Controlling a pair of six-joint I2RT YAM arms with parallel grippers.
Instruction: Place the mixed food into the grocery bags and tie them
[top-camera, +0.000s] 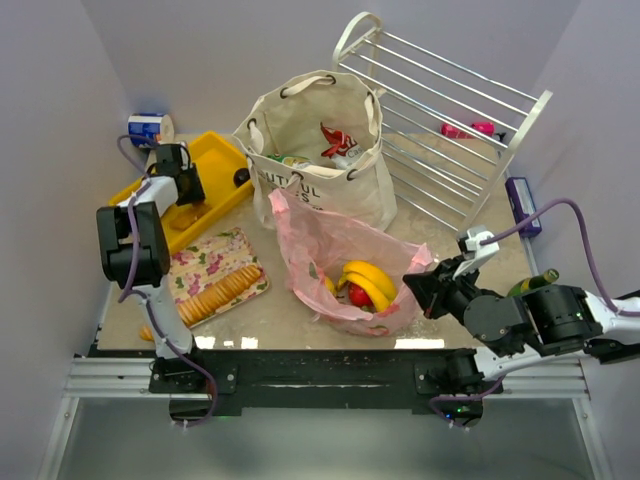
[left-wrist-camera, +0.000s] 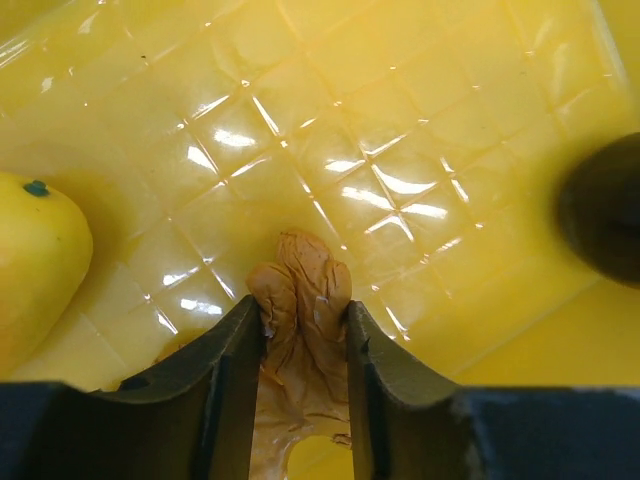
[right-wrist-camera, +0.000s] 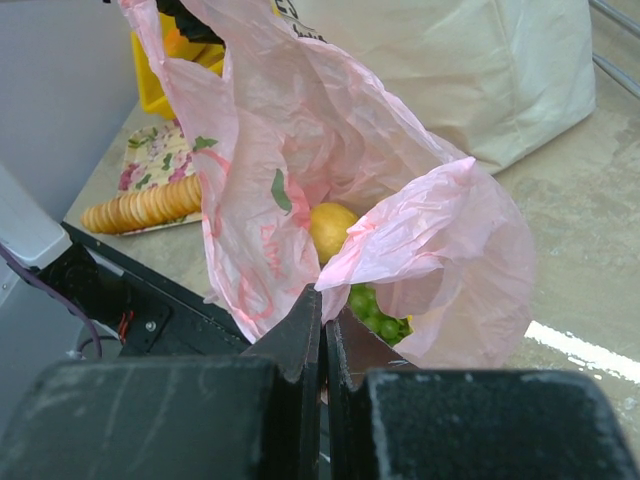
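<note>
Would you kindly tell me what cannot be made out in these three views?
- Left wrist: the dark object at the right edge is blurred and cut off.
- Left wrist: the tan wrinkled item clamped by the left gripper cannot be identified; the jaws cover its lower part.
- Top: the canvas tote walls hide most of its contents.
- Right wrist: pink bag film covers most of the green grapes.

Left gripper (left-wrist-camera: 302, 315) pinched narrow, arm extended — right gripper (right-wrist-camera: 322, 300) clamped tight.
</note>
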